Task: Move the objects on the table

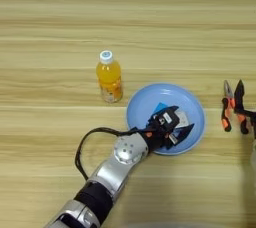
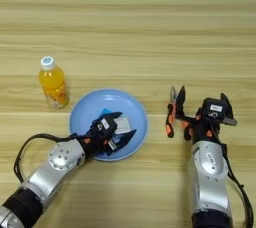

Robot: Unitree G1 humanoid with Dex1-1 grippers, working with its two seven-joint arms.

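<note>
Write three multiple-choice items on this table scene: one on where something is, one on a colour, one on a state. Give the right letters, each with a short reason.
1. Where is the grey block?
A. on the blue plate
B. beside the bottle
C. on the bare table

2. What colour is the bottle's cap?
A. red
B. white
C. black

3. How does the bottle stand?
A. on its side
B. upside down
C. upright

Answers:
1 A: the block lies on the plate, gripped between the jaws of the left gripper.
2 B: a white cap tops the orange drink.
3 C: it stands cap up, left of the plate.

The right gripper rests near orange-handled pliers.
</note>
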